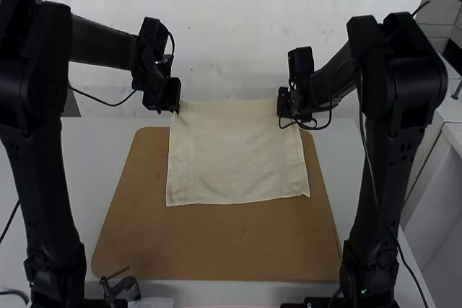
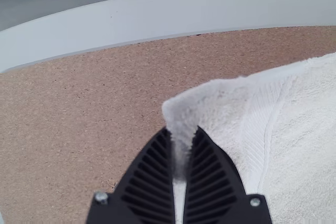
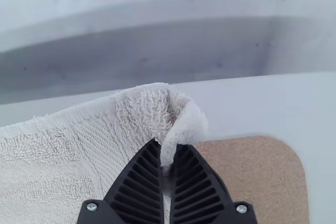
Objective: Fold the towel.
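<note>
Left gripper [image 2: 182, 132] and right gripper [image 3: 169, 149] each pinch far corner of towel [image 1: 234, 153]. Step: probably first fold. Next: carry both corners evenly toward near edge.

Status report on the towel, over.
Both end effectors clamped on the towel's far corners. Towel spread, unfolded, over brown board. Nothing on top of it.

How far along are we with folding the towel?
Done: the towel is laid out broad and fairly smooth, its near edge on the brown board, with no finished fold visible. In hand: the left tool and right tool each pinch a far corner. Left: probably bringing those corners over to the near edge, then any further folds.
</note>
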Tool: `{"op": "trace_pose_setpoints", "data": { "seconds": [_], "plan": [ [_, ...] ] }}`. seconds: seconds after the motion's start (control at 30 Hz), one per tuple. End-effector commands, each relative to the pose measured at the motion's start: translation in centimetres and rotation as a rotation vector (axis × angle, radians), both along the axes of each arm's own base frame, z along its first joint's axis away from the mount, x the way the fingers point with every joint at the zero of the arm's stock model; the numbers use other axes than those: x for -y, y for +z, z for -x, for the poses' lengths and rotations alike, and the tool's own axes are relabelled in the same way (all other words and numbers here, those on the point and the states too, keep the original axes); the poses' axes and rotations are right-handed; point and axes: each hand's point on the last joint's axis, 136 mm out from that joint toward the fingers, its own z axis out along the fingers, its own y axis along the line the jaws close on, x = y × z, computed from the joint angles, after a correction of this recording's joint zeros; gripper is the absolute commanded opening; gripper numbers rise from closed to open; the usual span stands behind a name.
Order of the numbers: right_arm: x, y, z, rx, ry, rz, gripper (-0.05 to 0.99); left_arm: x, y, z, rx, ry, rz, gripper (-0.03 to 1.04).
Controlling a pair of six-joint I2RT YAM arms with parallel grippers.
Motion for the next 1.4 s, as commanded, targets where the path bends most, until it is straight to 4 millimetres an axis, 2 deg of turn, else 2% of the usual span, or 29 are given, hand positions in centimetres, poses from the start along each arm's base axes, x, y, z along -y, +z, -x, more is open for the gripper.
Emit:
{"op": "trace_pose_setpoints", "data": {
  "seconds": [0.0, 0.13, 0.23, 0.37, 0.53, 0.67, 1.03, 1.2, 1.37],
  "plan": [
    [0.6, 2.6, 0.1, 0.082, -0.034, -0.015, 0.02, 0.7, 2.7, 0.1, 0.066, 0.000, 0.017, 0.01],
    [0.4, 4.1, 0.2, 0.132, -0.032, -0.032, 0.02, 1.4, 5.4, -0.1, 0.144, -0.011, 0.029, 0.01],
    [0.5, 5.3, 0.5, 0.165, -0.029, -0.045, 0.02, 1.3, 6.7, -0.5, 0.174, -0.008, 0.034, 0.01],
    [0.8, 6.2, 0.6, 0.201, -0.033, -0.056, 0.02, 1.2, 6.7, -0.6, 0.179, -0.004, 0.024, 0.01],
    [1.0, 6.4, 0.8, 0.217, -0.036, -0.064, 0.02, 0.8, 6.6, -0.7, 0.185, 0.010, 0.014, 0.01],
    [1.0, 5.8, 1.3, 0.198, -0.029, -0.063, 0.02, 0.7, 5.9, -0.3, 0.174, 0.008, -0.001, 0.01],
    [1.4, 2.8, 4.1, 0.059, 0.047, -0.033, 0.02, 0.6, 1.6, 4.0, 0.073, -0.024, -0.036, 0.01],
    [1.4, 1.7, 5.8, -0.010, 0.093, 0.014, 0.02, 0.5, 1.0, 6.2, 0.064, -0.043, -0.065, 0.01],
    [1.4, 0.7, 7.5, -0.058, 0.134, 0.039, 0.02, 0.0, 1.8, 7.5, 0.084, -0.046, -0.060, 0.01]
  ]
}}
